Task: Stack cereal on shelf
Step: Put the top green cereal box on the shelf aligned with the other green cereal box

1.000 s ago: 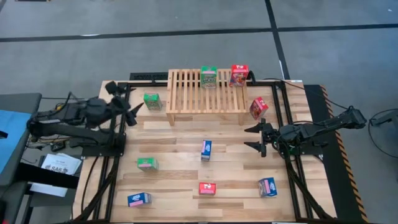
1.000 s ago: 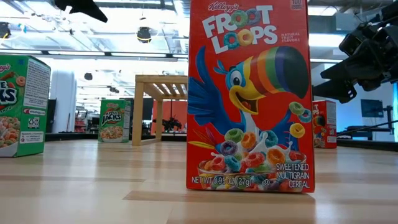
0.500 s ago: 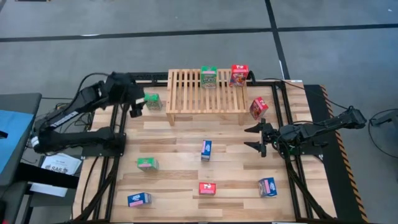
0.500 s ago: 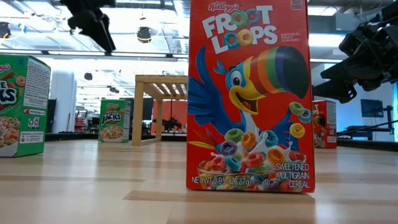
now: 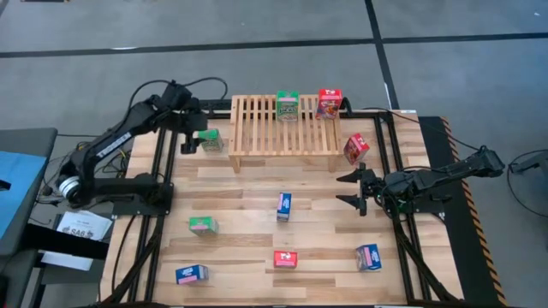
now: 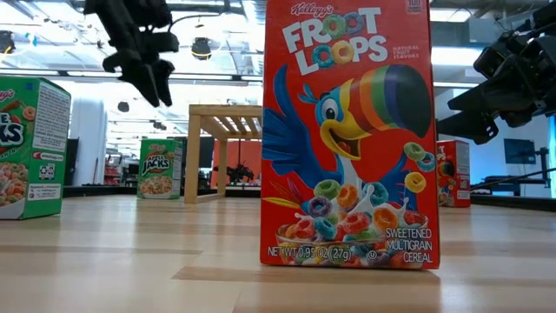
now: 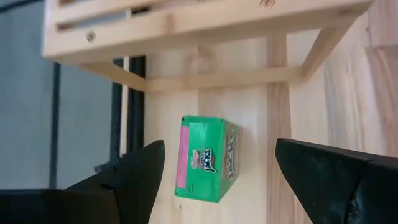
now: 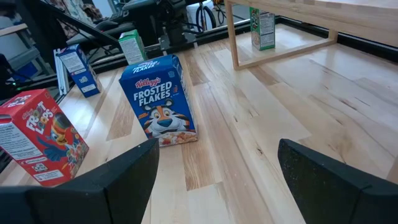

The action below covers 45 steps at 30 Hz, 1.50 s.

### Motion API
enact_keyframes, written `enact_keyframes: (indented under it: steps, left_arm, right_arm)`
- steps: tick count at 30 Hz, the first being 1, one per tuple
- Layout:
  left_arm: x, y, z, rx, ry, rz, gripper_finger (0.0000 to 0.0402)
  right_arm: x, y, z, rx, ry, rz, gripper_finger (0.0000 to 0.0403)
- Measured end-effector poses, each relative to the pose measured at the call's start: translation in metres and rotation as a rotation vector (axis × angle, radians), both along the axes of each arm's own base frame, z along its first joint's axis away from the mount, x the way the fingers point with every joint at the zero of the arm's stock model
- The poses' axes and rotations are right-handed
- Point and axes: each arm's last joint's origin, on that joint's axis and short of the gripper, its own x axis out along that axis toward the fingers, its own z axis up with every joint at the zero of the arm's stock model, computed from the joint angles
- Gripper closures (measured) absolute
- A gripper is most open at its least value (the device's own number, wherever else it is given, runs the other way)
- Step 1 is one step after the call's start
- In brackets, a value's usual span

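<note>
The shelf (image 5: 284, 127), a light-wood slatted rack, stands at the table's far side with a green box (image 5: 288, 105) and a red box (image 5: 330, 103) upright on its slats. A green cereal box (image 5: 209, 139) stands on the table just left of the rack's left leg. My left gripper (image 5: 190, 137) hangs open above it, pointing down. In the left wrist view the box (image 7: 205, 158) shows between the spread fingers (image 7: 127, 180), untouched. My right gripper (image 5: 355, 190) waits open at the table's right side, clear of the boxes.
A red box (image 5: 356, 147) stands by the rack's right leg. On the near boards stand a blue box (image 5: 283, 206), a green box (image 5: 203, 225), a red box (image 5: 285, 258) and two blue boxes (image 5: 191, 274), (image 5: 368, 257). Black frame rails run along both table sides.
My left arm has reached out from the table's left side. Its gripper has moved toward the far edge and the rack, come down, and tipped to point down over the green box beside the rack's left leg. No box has moved.
</note>
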Motion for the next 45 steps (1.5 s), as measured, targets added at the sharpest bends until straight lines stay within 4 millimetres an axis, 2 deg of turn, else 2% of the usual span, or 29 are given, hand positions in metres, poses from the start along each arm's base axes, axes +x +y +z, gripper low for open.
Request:
enact_keyframes:
  steps: [15, 29, 35, 45]
  left_arm:
    - [0.013, 0.043, -0.041, -0.127, 0.092, 0.094, 0.0104]
    - [0.019, 0.059, -0.065, -0.208, 0.146, 0.145, 0.0109]
    - [0.019, 0.059, -0.065, -0.221, 0.141, 0.150, 0.0151]
    - [0.018, 0.058, -0.066, -0.244, 0.136, 0.172, 0.0270]
  right_arm:
    - [0.000, 0.000, 0.000, -0.002, 0.000, 0.000, 0.0049]
    - [0.000, 0.000, 0.000, -0.001, 0.000, 0.000, 0.0049]
    - [0.000, 0.000, 0.000, 0.001, 0.000, 0.000, 0.0049]
    - [0.000, 0.000, 0.000, 0.000, 0.000, 0.000, 0.0049]
